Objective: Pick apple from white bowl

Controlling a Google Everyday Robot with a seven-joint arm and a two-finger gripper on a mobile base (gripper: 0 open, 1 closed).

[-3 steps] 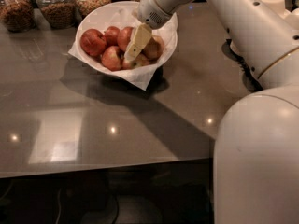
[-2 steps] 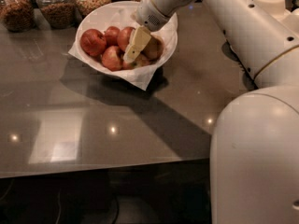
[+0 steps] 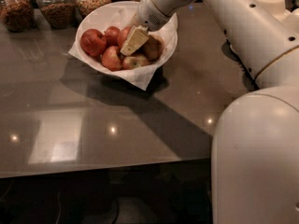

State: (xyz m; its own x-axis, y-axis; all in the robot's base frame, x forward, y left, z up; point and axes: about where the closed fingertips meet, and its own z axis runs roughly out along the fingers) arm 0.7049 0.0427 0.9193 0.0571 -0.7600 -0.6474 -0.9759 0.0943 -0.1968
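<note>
The white bowl (image 3: 106,14), lined with crinkled white paper, stands at the back of the dark table (image 3: 93,125). It holds several red apples, among them one at the left (image 3: 93,42), one at the front (image 3: 112,58) and a browner one at the right (image 3: 153,47). My gripper (image 3: 134,41) reaches down into the bowl from the upper right. Its pale tip sits among the apples, against the middle ones. It does not yet hold an apple.
Several glass jars of nuts and grains (image 3: 56,6) line the back edge behind the bowl. A white object (image 3: 271,3) stands at the back right. My white arm and body (image 3: 257,148) fill the right side. The table's front edge runs across the lower part.
My gripper has partly closed inside the bowl. The apples and the bowl have not visibly moved.
</note>
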